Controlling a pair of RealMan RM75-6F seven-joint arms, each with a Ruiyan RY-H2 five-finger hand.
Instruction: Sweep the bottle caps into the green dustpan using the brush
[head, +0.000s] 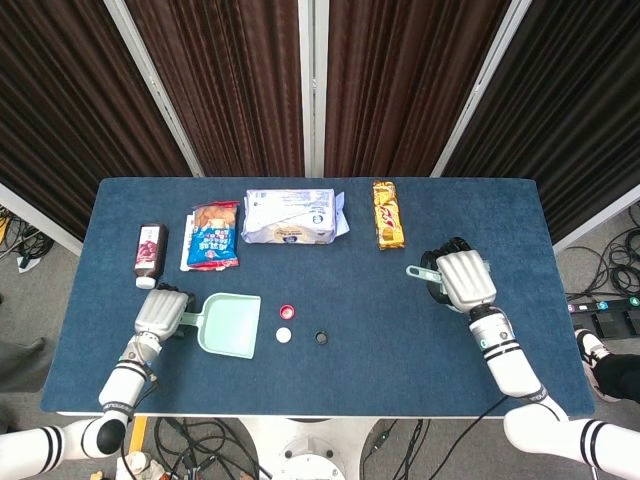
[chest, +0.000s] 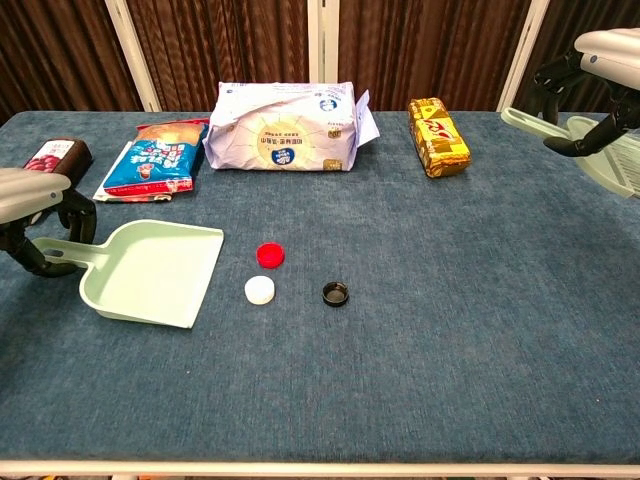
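The red (head: 287, 310), white (head: 284, 335) and black caps (head: 321, 338) lie mid-table, just at 3 o'clock of the green dustpan (head: 232, 325), unswept. I judge I'm at the pickup step: my left hand (head: 159, 313) curls around the dustpan's handle, my right hand (head: 462, 280) grips the brush (head: 424, 270) well off at 3 o'clock. Next I'd carry the brush beyond the caps and drag toward 9 o'clock.
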